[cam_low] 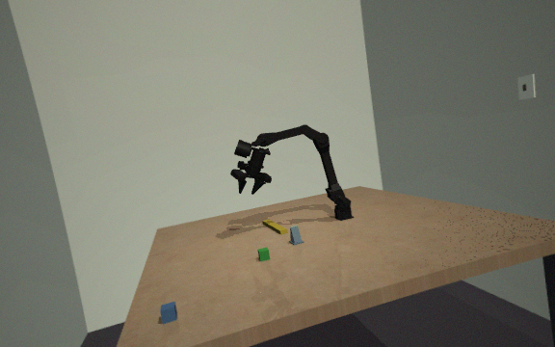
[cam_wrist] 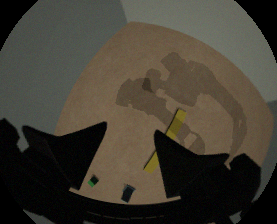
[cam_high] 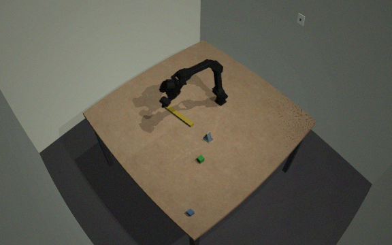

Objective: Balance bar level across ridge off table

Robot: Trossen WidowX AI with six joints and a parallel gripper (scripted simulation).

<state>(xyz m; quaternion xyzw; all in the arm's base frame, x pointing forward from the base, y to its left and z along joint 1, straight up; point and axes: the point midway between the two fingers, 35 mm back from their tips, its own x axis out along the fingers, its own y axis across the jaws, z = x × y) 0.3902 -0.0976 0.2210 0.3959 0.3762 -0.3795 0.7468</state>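
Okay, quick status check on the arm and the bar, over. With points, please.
Pincer (cam_low: pixel 247 194) (cam_wrist: pixel 130 129) open, raised, nothing held. Yellow bar (cam_high: pixel 180 116) (cam_low: pixel 275 226) (cam_wrist: pixel 150 164) flat on table, off the grey-blue ridge (cam_high: pixel 208 137) (cam_low: pixel 296 235) (cam_wrist: pixel 128 193). Nothing seen on the ridge.

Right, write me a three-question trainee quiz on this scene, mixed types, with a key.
1. True or false: the yellow bar is balanced across the ridge.
2. Multiple choice: which block is nearer the ridge?
A) the blue block
B) the green block
3. Fill in: the tool hangs above the table with its fingers ____ (open/shut).

Key: 1 false; 2 B; 3 open.
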